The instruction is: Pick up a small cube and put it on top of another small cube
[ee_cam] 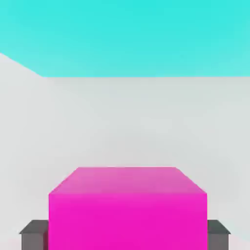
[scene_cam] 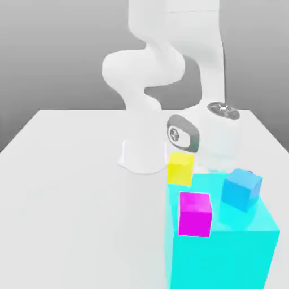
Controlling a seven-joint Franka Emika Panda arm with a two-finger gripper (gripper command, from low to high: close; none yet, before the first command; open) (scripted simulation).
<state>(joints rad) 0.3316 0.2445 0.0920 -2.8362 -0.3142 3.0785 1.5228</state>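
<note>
In the hand view a magenta cube (ee_cam: 127,207) sits between my gripper's (ee_cam: 125,235) two dark grey fingers (ee_cam: 34,234), one against each side, so the gripper is shut on it. In the exterior view the magenta cube (scene_cam: 195,214) shows against a large cyan block (scene_cam: 226,254). A blue cube (scene_cam: 241,189) sits tilted near the block's top on the exterior view's right. A yellow cube (scene_cam: 180,167) is at the block's far left corner, close to the arm's white hand (scene_cam: 217,138). The block hides the fingers there.
The large cyan block (ee_cam: 127,34) also spans the scene beyond the held cube in the hand view. The arm's white base (scene_cam: 144,155) stands on the pale grey table (scene_cam: 68,197), just behind the yellow cube.
</note>
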